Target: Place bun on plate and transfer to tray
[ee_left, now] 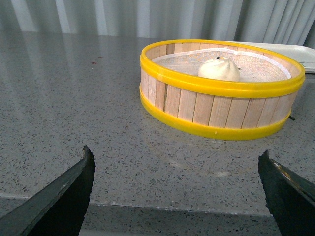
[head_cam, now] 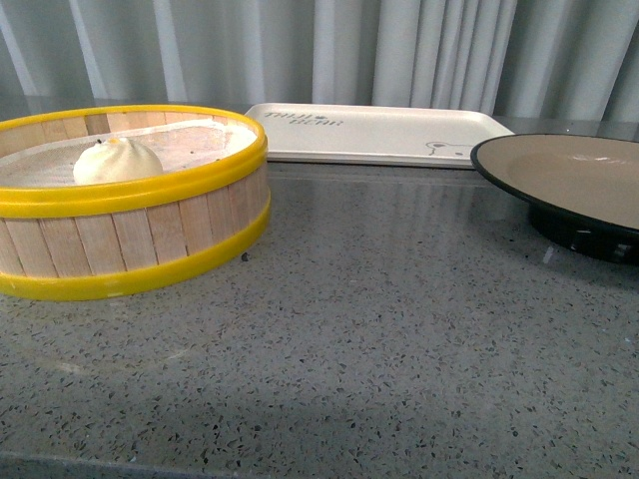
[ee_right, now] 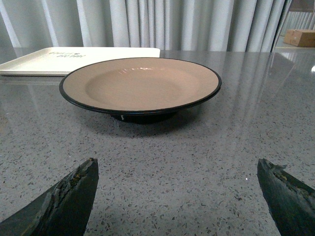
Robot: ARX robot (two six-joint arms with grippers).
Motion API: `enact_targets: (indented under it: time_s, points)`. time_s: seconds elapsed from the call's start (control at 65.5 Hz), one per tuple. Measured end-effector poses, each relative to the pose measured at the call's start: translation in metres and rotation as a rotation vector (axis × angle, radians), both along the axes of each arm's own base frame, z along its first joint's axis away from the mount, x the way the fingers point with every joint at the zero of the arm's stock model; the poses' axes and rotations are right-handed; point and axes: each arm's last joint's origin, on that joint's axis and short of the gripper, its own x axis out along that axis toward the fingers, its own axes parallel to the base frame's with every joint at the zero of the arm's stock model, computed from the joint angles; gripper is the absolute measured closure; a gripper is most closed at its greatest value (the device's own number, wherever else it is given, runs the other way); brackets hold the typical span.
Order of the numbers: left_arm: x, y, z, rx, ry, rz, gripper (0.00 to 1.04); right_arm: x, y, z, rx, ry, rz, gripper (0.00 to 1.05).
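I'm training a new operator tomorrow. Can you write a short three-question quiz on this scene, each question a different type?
1. True or false: the bun already lies on the plate.
2. Which item carries dark lettering? A) wooden steamer basket B) cream tray C) plate
3. Fill in: the left tool and right tool both stand ___, holding nothing.

Key: 1 false, the bun sits in the steamer basket; 2 B; 3 open.
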Motion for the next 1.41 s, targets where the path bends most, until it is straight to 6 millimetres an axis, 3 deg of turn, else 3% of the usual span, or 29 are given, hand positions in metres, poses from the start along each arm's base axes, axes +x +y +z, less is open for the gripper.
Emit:
enact_targets:
  time_s: [0.718,0.764,0.84,0.916,1.13,1.268,1.344,1.405]
  points:
    - [0.0,0.0,0.0,-0.001,0.003,-0.004,0.07,0.0,0.0,0.0,0.0,0.0,0.0,0.08]
    - [0.001,0.0,-0.001,-0.03,0.139,-0.059,0.07,0.0,0.0,0.0,0.0,0.0,0.0,0.08]
    - [0.006,-0.001,0.01,-0.147,0.59,-0.135,0.07,0.0,0.0,0.0,0.0,0.0,0.003,0.08]
    - [0.019,0.0,0.034,-0.183,0.655,-0.125,0.07,0.0,0.0,0.0,0.0,0.0,0.001,0.08]
    - [0.067,-0.003,0.119,-0.154,0.426,-0.13,0.07,0.0,0.0,0.0,0.0,0.0,0.001,0.08]
    - [0.115,-0.019,0.154,-0.129,0.396,-0.16,0.07,0.0,0.0,0.0,0.0,0.0,0.001,0.08]
    - [0.159,-0.039,0.169,-0.094,0.428,-0.176,0.07,0.0,0.0,0.0,0.0,0.0,0.001,0.08]
    - [0.182,-0.05,0.174,-0.066,0.442,-0.175,0.07,0.0,0.0,0.0,0.0,0.0,0.001,0.08]
